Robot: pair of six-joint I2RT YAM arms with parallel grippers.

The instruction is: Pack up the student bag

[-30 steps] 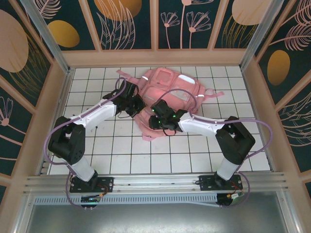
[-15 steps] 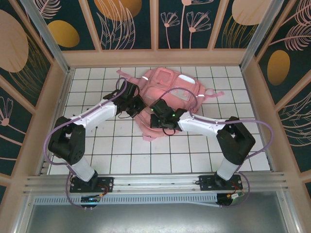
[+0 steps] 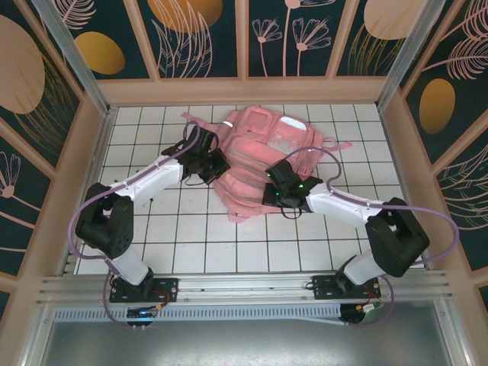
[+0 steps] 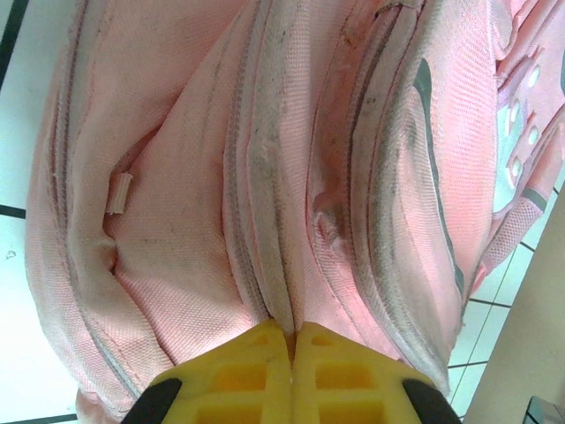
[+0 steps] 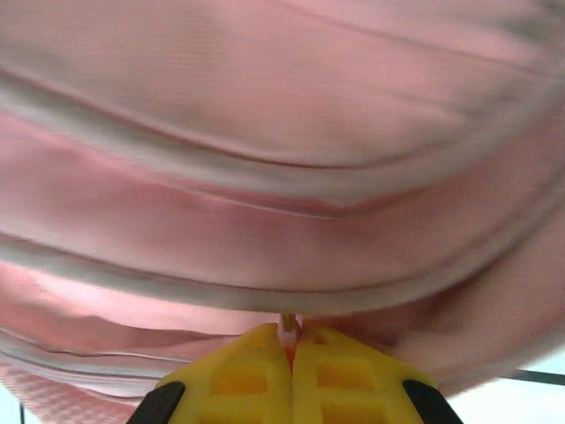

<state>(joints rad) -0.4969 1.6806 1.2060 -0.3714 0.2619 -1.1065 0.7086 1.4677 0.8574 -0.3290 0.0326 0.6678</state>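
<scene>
White gridded desk [image 3: 191,244]: at its middle the right gripper [image 5: 291,334] is clenched on what may be a zip pull, the left gripper [image 4: 291,331] on a seam fold. Beyond, the student bag [image 3: 259,145] lies toward the far edge. Likely zip work; next, a steady pull along it.

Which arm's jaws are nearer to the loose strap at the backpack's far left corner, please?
Left. The left arm pinches the backpack on its left side, close to that strap; the right arm, jaws shut on the near edge, is farther away.
</scene>
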